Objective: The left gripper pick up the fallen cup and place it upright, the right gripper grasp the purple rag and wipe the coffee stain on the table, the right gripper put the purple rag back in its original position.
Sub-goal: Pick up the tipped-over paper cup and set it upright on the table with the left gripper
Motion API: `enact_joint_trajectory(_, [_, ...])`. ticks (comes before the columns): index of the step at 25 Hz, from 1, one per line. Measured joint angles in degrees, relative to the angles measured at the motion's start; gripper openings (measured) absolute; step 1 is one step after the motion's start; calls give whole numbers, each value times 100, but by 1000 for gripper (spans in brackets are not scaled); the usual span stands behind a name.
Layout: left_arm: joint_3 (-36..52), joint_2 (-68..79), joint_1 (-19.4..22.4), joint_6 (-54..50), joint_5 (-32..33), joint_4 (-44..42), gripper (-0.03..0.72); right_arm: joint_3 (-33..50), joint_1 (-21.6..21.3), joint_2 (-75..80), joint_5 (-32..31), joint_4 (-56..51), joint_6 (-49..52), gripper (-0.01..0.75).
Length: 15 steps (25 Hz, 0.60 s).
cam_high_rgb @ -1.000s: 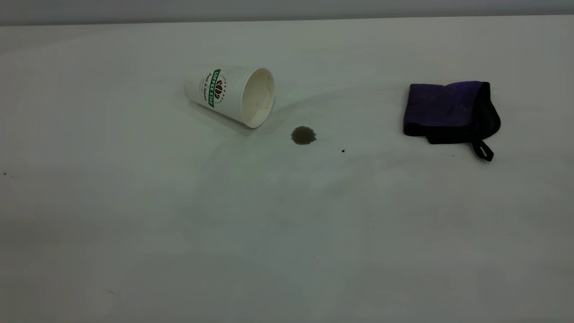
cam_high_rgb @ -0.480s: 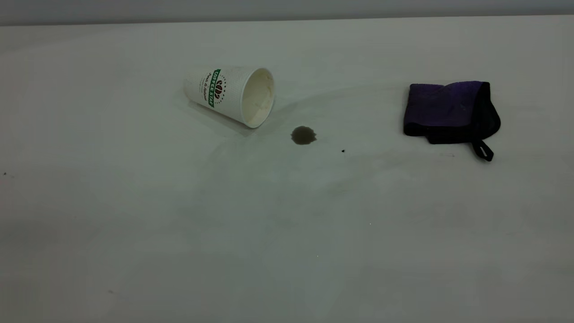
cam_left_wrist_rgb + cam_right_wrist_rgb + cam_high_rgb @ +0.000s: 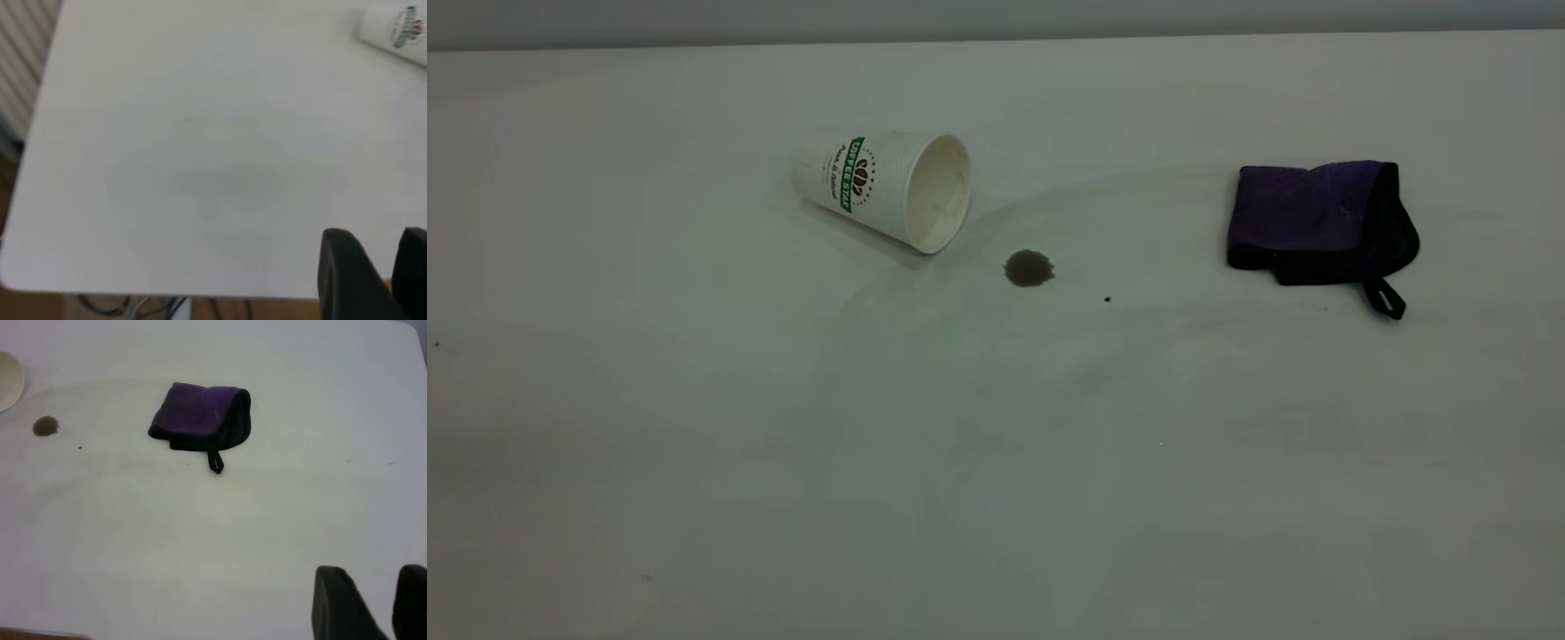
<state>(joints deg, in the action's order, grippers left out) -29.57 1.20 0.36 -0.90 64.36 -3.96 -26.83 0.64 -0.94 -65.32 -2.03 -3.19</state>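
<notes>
The white ribbed cup [image 3: 880, 187] with a green band lies on its side on the white table [image 3: 996, 480], mouth toward the right. The round brown coffee stain [image 3: 1029, 268] sits just in front of the mouth. The folded purple rag [image 3: 1320, 227] lies at the right with its black loop toward the front. Neither gripper shows in the exterior view. My left gripper [image 3: 375, 235] hovers near the table's edge, far from the cup [image 3: 400, 30], fingers apart and empty. My right gripper [image 3: 372, 570] is apart and empty, well short of the rag [image 3: 200, 417] and the stain [image 3: 45, 425].
A tiny black speck [image 3: 1107, 300] lies to the right of the stain. Faint smears mark the tabletop. In the left wrist view the table's rounded corner and edge [image 3: 27, 180] show, with floor and cables below.
</notes>
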Motion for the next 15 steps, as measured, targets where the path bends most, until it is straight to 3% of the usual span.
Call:
enact_joint_trajectory(8, [-1009, 2489, 0, 5, -528, -451, 260, 0, 0, 0, 0, 0, 0, 238])
enact_joint_trajectory(11, [-1226, 3432, 0, 10, -913, -592, 340, 0, 0, 0, 0, 0, 0, 238])
enact_joint_trajectory(15, [-1533, 4408, 0, 10, -1475, -721, 528, 0, 0, 0, 0, 0, 0, 238])
